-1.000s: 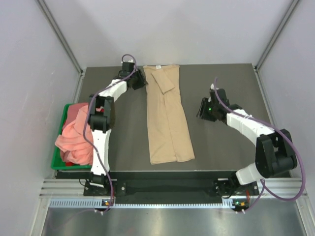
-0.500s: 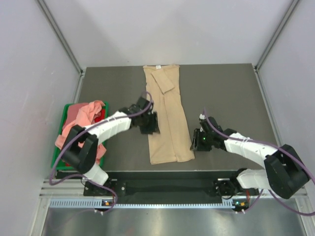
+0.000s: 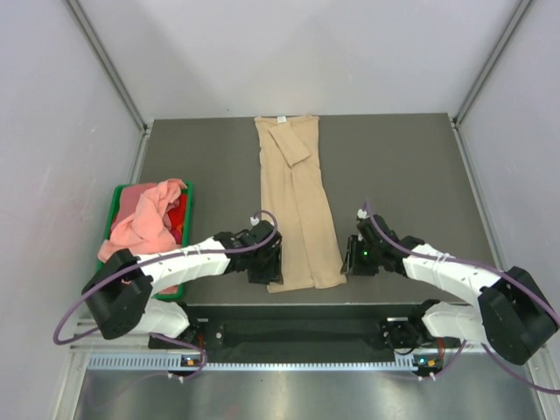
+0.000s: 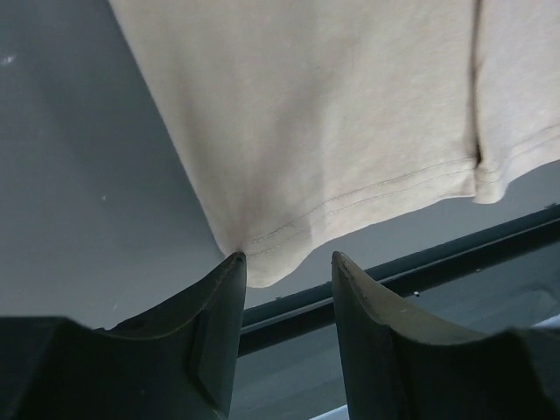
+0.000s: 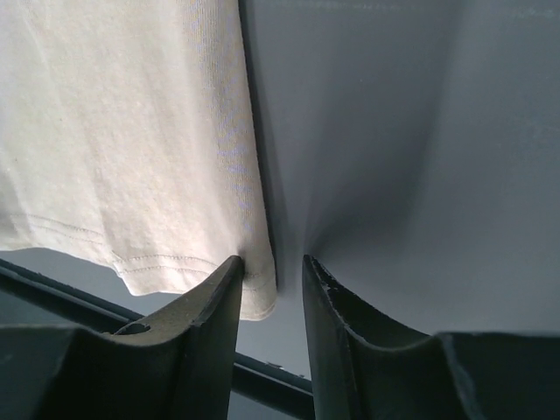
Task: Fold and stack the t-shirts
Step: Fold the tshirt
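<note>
A tan t-shirt [image 3: 297,206], folded lengthwise into a long strip, lies down the middle of the table with its white neck label at the far end. My left gripper [image 3: 269,265] is open at the strip's near left hem corner [image 4: 262,262], which lies between its fingers. My right gripper [image 3: 353,255] is closing at the near right hem corner [image 5: 254,293], its left finger resting on the cloth. Salmon-pink t-shirts [image 3: 144,219] are heaped in a green bin at the left.
The green bin [image 3: 108,229] stands at the table's left edge. The table's near edge with a black rail [image 3: 306,306] runs just below the tan shirt's hem.
The left arm has swung from the shirt's far end down to its near left corner. The right arm has come down to the near right corner. The shirt has not moved.
</note>
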Motion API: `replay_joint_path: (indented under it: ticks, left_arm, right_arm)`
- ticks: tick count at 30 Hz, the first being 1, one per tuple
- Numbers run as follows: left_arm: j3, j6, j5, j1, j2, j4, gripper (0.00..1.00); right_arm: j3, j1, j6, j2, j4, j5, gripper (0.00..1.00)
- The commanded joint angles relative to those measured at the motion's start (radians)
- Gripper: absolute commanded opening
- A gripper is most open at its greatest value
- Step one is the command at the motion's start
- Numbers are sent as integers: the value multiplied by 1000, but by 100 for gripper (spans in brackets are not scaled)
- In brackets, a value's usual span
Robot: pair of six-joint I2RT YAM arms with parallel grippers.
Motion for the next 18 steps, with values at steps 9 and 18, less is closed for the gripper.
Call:
replay_joint_path:
  ticks: [9, 18]
  left_arm:
    - [-35, -117, -113, -47, -37, -55, 50]
    - [-75, -145, -105, -61, -63, -49, 51]
  right_arm:
    - [-37, 48, 36, -21, 22, -2, 29]
    - [-75, 79, 79, -64, 46, -2, 1]
